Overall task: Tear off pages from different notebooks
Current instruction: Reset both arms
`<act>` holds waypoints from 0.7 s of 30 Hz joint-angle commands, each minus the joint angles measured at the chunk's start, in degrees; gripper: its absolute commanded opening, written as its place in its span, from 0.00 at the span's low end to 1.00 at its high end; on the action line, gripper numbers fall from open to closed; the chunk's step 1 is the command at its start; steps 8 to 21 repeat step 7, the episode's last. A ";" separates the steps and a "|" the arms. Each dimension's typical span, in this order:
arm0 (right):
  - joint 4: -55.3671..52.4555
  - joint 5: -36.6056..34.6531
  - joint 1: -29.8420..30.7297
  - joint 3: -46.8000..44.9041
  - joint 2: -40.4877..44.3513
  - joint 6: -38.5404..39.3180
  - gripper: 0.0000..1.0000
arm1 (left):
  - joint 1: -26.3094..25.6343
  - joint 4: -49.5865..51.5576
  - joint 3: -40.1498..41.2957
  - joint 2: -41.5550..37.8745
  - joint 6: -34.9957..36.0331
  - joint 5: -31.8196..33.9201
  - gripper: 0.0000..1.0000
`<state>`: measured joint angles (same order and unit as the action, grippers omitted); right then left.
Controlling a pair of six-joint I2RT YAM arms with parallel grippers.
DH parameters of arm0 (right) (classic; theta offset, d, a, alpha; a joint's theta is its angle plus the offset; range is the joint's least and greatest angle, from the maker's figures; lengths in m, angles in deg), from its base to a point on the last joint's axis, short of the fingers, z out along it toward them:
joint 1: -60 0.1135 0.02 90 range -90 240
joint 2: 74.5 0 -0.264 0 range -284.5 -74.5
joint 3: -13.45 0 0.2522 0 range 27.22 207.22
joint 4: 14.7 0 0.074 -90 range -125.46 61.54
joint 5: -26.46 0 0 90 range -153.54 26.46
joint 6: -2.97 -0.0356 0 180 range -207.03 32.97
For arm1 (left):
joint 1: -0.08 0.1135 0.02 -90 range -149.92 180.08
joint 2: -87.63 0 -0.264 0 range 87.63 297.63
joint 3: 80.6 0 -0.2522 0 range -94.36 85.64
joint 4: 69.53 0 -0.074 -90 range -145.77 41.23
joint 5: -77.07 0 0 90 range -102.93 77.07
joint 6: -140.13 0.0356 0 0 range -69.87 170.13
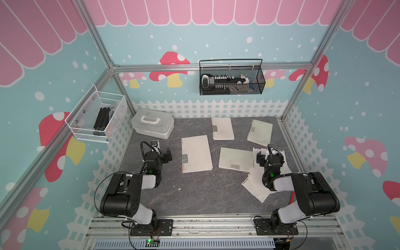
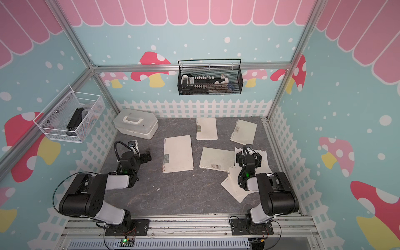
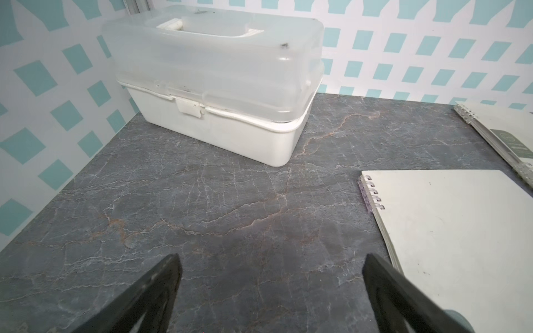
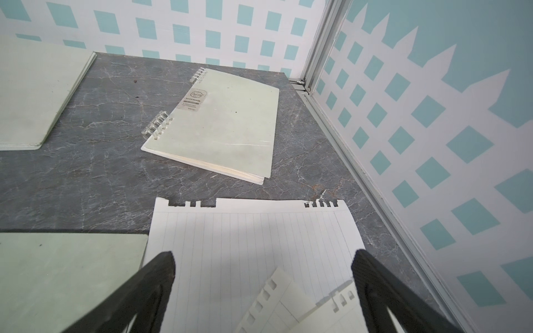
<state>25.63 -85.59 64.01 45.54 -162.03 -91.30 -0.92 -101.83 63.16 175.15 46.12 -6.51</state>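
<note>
Since several torn pages point(image 1: 257, 186) lie fanned and overlapping on the table point(image 1: 194, 194) near the right arm's base, part of the job looks done, though which notebooks gave them up cannot be told. Over that pile hangs the right gripper point(image 4: 264, 259), jaws spread wide with nothing between them; beneath it a lined sheet point(image 4: 253, 239) shows ripped punch holes along its far edge. Likewise spread and empty, the left gripper point(image 3: 271, 262) hovers above bare table just beside the large notebook point(image 1: 195, 153). A second notebook point(image 1: 234, 159) lies against the loose sheets, while a third notebook point(image 1: 223, 128) and a fourth notebook point(image 1: 260, 132) rest farther back. All four are closed, so another tear would probably need a cover opened first. On the fourth, a grey label point(image 4: 194, 99) appears to read "NOTEBOOK"; its finer print is too small. Farthest left stands a white box point(image 1: 152, 123) with no writing visible.
</note>
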 commanded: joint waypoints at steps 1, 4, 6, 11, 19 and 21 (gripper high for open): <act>2.55 -0.45 -0.23 0.04 0.34 0.67 0.98 | -0.29 -1.56 -0.99 0.05 1.81 0.34 0.99; 2.57 -0.46 -0.23 0.09 0.38 0.67 0.98 | -0.32 -1.76 -1.33 0.63 1.73 0.43 0.99; 2.52 -0.38 -0.21 0.11 0.41 0.67 0.98 | -0.28 -1.61 -0.95 0.02 1.85 0.41 0.99; 2.51 -0.39 -0.22 0.04 0.42 0.67 0.98 | -0.38 -1.79 -0.81 -0.07 1.75 0.39 0.99; 2.51 -0.39 -0.22 0.04 0.42 0.67 0.98 | -0.38 -1.79 -0.81 -0.07 1.75 0.39 0.99; 2.51 -0.39 -0.22 0.04 0.42 0.67 0.98 | -0.38 -1.79 -0.81 -0.07 1.75 0.39 0.99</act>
